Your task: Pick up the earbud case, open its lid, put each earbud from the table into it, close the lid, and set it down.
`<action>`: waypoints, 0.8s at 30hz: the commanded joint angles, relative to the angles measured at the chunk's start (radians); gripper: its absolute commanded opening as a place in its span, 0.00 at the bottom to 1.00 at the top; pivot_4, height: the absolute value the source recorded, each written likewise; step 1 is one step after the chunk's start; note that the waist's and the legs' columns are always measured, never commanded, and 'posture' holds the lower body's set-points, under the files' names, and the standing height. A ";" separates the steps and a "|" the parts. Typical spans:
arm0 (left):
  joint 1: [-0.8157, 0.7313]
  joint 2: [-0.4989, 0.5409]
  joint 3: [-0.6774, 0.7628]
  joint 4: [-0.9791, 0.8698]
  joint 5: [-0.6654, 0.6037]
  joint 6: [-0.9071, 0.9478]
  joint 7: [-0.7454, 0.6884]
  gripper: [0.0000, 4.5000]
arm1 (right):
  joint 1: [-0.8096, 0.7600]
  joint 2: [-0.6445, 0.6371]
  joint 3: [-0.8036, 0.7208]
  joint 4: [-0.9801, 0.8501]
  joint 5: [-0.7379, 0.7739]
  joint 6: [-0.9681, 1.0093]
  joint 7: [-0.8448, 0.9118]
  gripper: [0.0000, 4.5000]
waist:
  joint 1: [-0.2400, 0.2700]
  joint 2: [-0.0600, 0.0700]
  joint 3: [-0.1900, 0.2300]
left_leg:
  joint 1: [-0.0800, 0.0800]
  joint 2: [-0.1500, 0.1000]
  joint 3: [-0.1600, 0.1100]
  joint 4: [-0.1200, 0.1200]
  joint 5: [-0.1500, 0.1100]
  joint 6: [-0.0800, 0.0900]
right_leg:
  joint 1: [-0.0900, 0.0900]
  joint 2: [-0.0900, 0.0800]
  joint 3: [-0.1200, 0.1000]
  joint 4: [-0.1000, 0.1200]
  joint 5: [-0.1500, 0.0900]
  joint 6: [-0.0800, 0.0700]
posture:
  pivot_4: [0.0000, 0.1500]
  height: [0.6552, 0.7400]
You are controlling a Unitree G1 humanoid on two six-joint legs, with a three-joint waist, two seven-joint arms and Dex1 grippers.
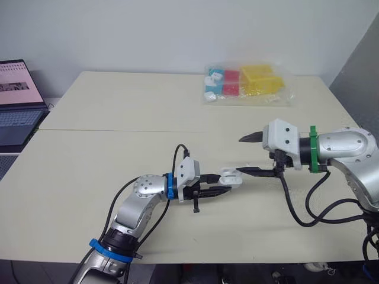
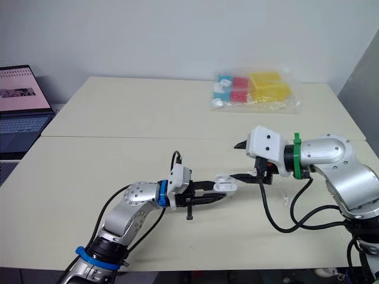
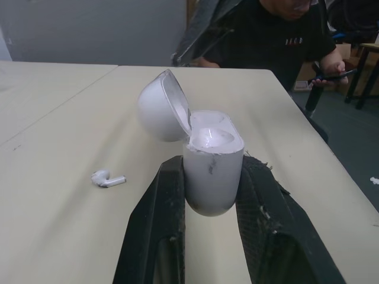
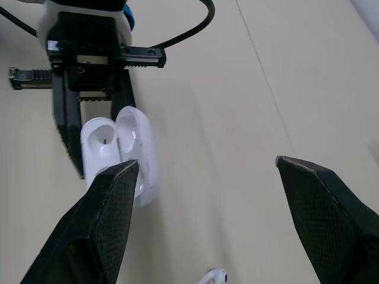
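My left gripper [image 1: 225,184] is shut on the white earbud case [image 1: 230,177], holding it by its body just above the table's middle. The case's lid [image 3: 161,106] is swung open to one side. The right gripper [image 1: 240,155] is open just to the right of the case, and its lower finger [image 4: 103,219] reaches up to the lid. In the left wrist view, one white earbud [image 3: 108,178] lies loose on the table beside the case; in the right wrist view it shows below the open right fingers [image 4: 213,276].
A clear bag of coloured blocks [image 1: 246,83] lies at the table's back right. A laptop [image 1: 18,100] sits off the left edge. A person in a black shirt [image 3: 278,35] sits beyond the table's right end. A black cable [image 1: 308,219] loops on the table under my right arm.
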 commanded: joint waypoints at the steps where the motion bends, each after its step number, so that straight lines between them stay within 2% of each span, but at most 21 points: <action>1: -0.005 -0.018 0.045 -0.007 -0.005 -0.034 0.047 0.18 | 0.041 -0.052 -0.203 -0.045 0.135 0.168 -0.020 0.86 | 0.001 0.000 0.000 | 0.000 0.000 0.000 0.000 0.000 0.000 | 0.000 0.000 0.000 0.000 0.000 0.000 | 1.00 0.96; 4: 0.002 -0.015 0.052 -0.025 -0.002 -0.042 0.061 0.18 | 0.125 -0.080 -0.303 -0.081 0.178 0.267 -0.073 0.86 | 0.003 0.000 0.000 | 0.000 0.000 -0.001 0.000 0.000 0.000 | 0.000 -0.001 0.000 0.000 0.000 0.000 | 1.00 0.96; 7: 0.006 -0.001 0.058 -0.036 0.004 -0.051 0.064 0.18 | 0.265 -0.068 -0.368 -0.147 0.146 0.366 -0.197 0.86 | 0.003 -0.001 0.000 | 0.000 0.000 0.000 0.000 0.000 0.000 | 0.001 0.000 0.000 0.000 0.000 0.000 | 1.00 0.96; 10: 0.011 0.013 0.062 -0.063 -0.004 -0.035 0.071 0.18 | 0.389 0.070 -0.400 -0.229 0.094 0.437 -0.407 0.86 | 0.001 -0.001 -0.001 | 0.000 0.000 0.000 -0.001 0.000 0.000 | 0.000 0.000 0.000 0.000 0.000 0.000 | 1.00 0.96; 12: 0.008 0.026 0.066 -0.084 -0.012 -0.017 0.072 0.18 | 0.503 0.189 -0.377 -0.283 0.017 0.394 -0.547 0.86 | 0.001 -0.001 -0.001 | 0.000 0.001 0.000 -0.001 0.000 0.000 | 0.000 0.000 0.001 0.001 0.000 0.000 | 1.00 0.96; 17: 0.001 0.037 0.074 -0.112 -0.034 0.029 0.082 0.18 | 0.638 0.335 -0.337 -0.327 -0.070 0.299 -0.687 0.86 | -0.002 0.000 -0.001 | 0.000 0.001 0.001 -0.001 0.000 0.000 | -0.001 0.000 0.000 0.000 0.000 0.000 | 1.00 0.96; 24: -0.031 0.040 0.075 -0.082 -0.027 0.037 0.069 0.18 | 0.765 0.506 -0.354 -0.254 -0.148 0.233 -0.831 0.86 | -0.001 -0.001 -0.001 | 0.000 0.000 0.000 -0.001 0.000 0.000 | 0.000 0.000 0.000 0.000 0.000 0.001 | 1.00 0.96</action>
